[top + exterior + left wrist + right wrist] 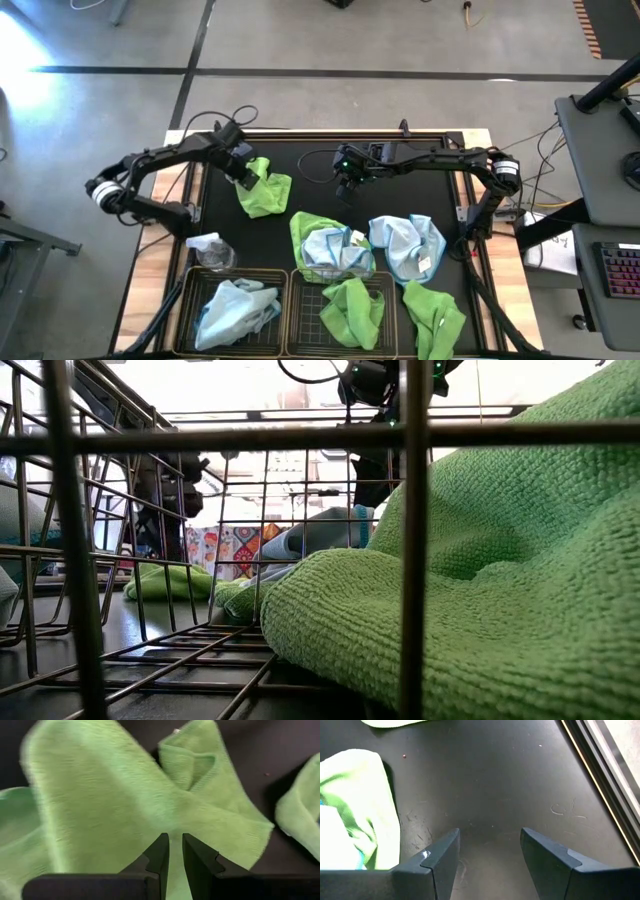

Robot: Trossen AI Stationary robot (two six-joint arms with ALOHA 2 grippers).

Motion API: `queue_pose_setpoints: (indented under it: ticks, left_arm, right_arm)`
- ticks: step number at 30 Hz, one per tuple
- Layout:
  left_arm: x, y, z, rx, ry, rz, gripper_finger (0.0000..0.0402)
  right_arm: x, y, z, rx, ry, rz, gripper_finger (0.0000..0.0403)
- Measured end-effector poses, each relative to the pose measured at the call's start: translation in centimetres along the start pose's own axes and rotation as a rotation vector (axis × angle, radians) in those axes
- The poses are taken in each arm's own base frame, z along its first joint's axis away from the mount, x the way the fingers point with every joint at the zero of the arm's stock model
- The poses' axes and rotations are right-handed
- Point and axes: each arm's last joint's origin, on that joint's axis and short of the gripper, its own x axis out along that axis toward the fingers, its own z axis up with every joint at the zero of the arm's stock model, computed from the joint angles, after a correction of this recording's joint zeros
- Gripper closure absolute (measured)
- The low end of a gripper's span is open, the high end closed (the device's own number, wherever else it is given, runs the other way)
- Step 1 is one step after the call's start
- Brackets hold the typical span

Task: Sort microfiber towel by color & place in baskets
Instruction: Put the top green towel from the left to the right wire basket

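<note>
My left gripper (247, 172) is at the far left of the black mat, shut on a lime green microfiber towel (265, 192). My right gripper (490, 851) hangs open above bare mat at the far middle, holding nothing. Two wire baskets stand at the near edge. The left basket (190, 290) holds a pale blue towel (235, 310), and the right basket (385, 285) holds a green towel (352, 310). A heap of green and pale blue towels (330, 248) lies on the mat behind the baskets. Another pale blue towel (410, 245) lies to its right. My left gripper pinches a raised fold of the green towel (175, 851) between its two fingers, which come slanting down from above. The cloth spreads out slack past the fingers on both sides. In the low view its lower part (165, 582) lies on the mat.
A small clear spray bottle (210, 250) lies on the mat just behind the left basket. One more green towel (435, 318) lies to the right of the right basket. Bare mat (320, 175) shows between the two grippers. The mat's raised rim (592, 750) runs near my right gripper.
</note>
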Motion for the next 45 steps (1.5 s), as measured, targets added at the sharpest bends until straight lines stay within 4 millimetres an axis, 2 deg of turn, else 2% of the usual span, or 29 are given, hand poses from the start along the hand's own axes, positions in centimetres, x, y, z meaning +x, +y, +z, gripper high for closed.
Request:
queue_pose_setpoints:
  ticks: [11,23,41,45]
  left_arm:
    - [2.4,-0.7,0.4,0.042,0.061,-0.039,0.0363]
    - [4.6,-0.2,0.4,0.023,0.133,-0.039,0.0363]
    - [5.1,-0.1,0.6,0.032,0.131,-0.041,0.0365]
    - [5.1,0.0,0.5,0.043,0.134,-0.039,0.0393]
  right_arm:
    - [0.0,0.0,0.1,-0.004,-0.008,0.001,0.0197]
    - [0.0,0.0,0.1,-0.005,-0.008,0.001,0.0197]
    - [0.0,0.0,0.1,-0.005,-0.008,0.001,0.0197]
    - [0.0,0.0,0.1,-0.005,-0.008,0.001,0.0197]
